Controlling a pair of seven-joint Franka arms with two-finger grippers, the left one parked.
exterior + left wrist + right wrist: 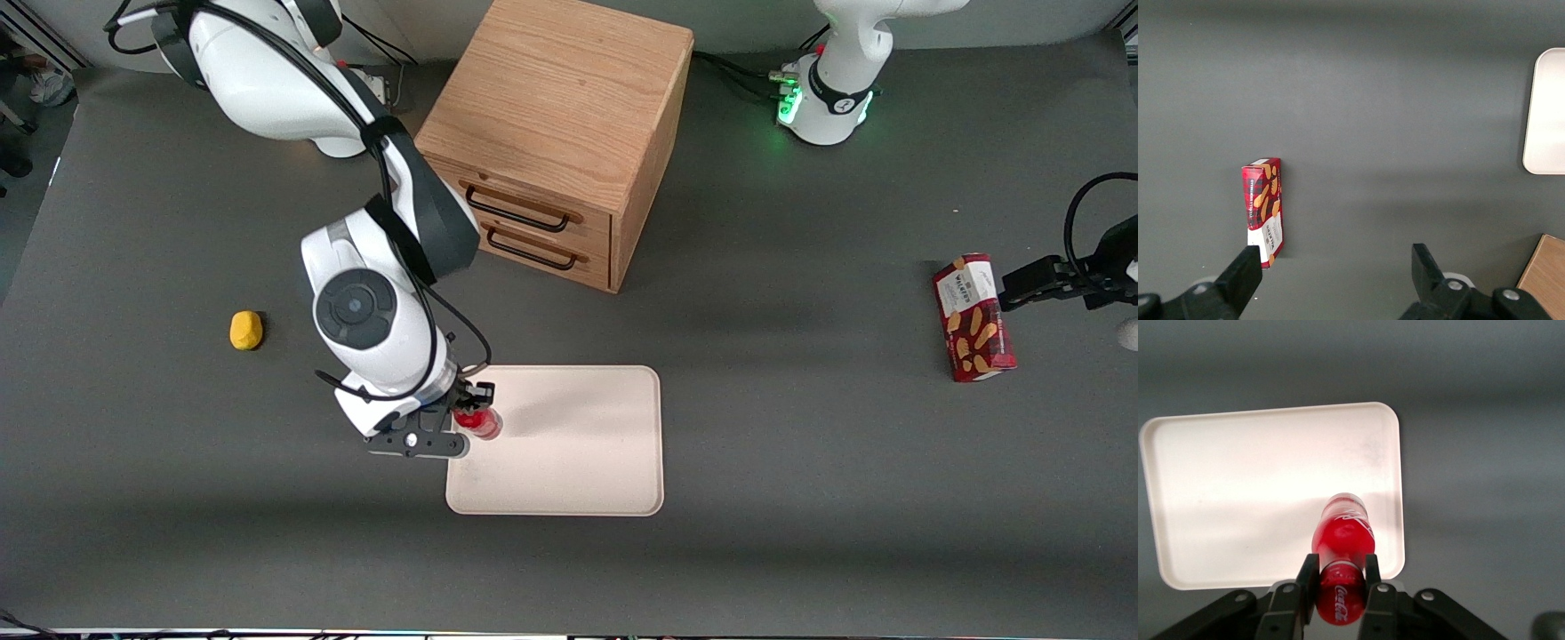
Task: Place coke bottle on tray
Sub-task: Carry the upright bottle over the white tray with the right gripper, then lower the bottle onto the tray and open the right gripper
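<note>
Wooden two-drawer cabinet (556, 133) farthest from the front camera; nearer, cream-pink tray (578, 462) flat on the grey table (800, 489); gripper (468, 416) above the tray's edge toward the working arm's end, jaws clamped on the coke bottle (480, 424) (held upright over the tray); red wafer box (973, 317) toward the parked arm's end; small yellow lump (246, 330) toward the working arm's

The red bottle (1341, 540), white lettering on its side, hangs clamped in the gripper (1340, 577) above the edge of the tray (578, 444) at the working arm's end. The tray, pale cream with rounded corners, lies flat on the table.
</note>
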